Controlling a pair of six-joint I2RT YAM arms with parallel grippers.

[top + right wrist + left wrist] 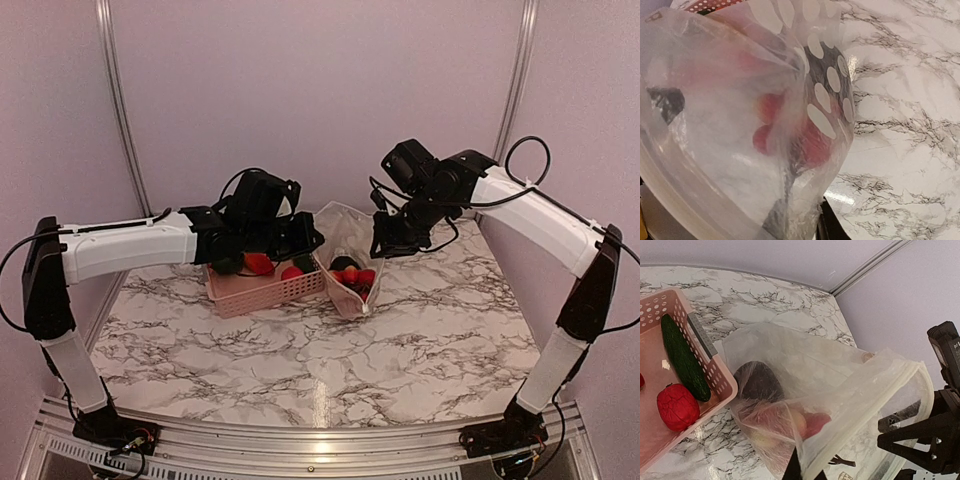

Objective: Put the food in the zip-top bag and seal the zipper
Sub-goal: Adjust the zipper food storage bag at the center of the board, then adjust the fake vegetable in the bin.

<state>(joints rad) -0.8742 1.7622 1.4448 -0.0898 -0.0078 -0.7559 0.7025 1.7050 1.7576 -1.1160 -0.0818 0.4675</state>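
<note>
My left claw (pixel 799 471) is clamped on the mouth edge of the clear, soft, white-dotted zip-top bag (pixel 840 370). It pinches at six o'clock in my left wrist view, right on the thin clear zipper strip (pixel 867 415). My right claw (pixel 388 243) hangs at the bag's rim, at two o'clock from the bag in the top view. The plastic drapes so close over that wrist's view that I cannot tell whether those jaws grip anything.

Inside the bag lie red toy produce pieces (pixel 815 424) and one dark blackish piece (pixel 758 381). Just beside the bag, at nine o'clock, the pink lattice plastic basket (pixel 715 372) holds a long green toy cucumber (pixel 684 357) and a crinkled red piece (pixel 677 406). I judge loading unfinished.

With only one sure pinch, the mouth could sag shut or the bag could tip, rolling pieces onto the white marble-patterned table (pixel 420 340). If I pull hard, the strip may twist and refuse to mate.
</note>
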